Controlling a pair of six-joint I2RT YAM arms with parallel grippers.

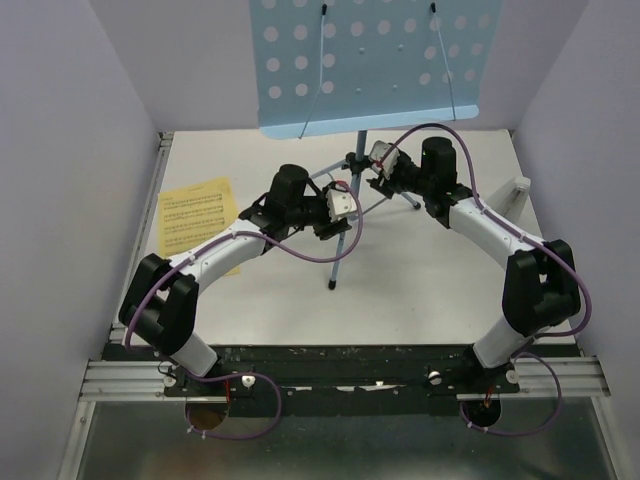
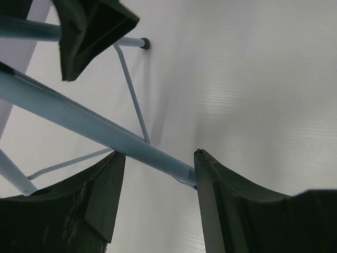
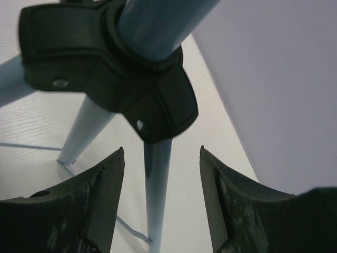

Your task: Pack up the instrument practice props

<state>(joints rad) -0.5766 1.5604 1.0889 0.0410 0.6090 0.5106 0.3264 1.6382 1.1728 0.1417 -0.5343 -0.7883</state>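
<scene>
Pale lilac walls (image 1: 60, 150) are seen on three sides of a white worktop (image 1: 420, 290). Near the middle of the worktop a light-blue music stand (image 1: 370, 70) is set upright on its tripod (image 1: 337, 270), with its hole-punched desk (image 1: 300, 90) tilted out over the worktop. One yellow sheet-music page (image 1: 195, 215) is laid flat by the left edge, well apart from the stand. A small whitish plastic piece (image 1: 520, 192) is found at the right edge, against the wall.

Both arms (image 1: 230, 255) are bent inward to the tripod, one from each side. The left fingers (image 2: 79, 211) are held apart well above the worktop. A blue leg (image 2: 95, 126) is seen running slantwise across the gap near their tips; whether it is touched cannot be told. A thin brace (image 2: 131, 95) is joined to that leg. The right fingers (image 3: 237, 211) are likewise spread, just under the black hub (image 3: 131, 79) where the legs are gathered. A second leg (image 3: 158, 195) is framed between them, with open space on each side.
</scene>
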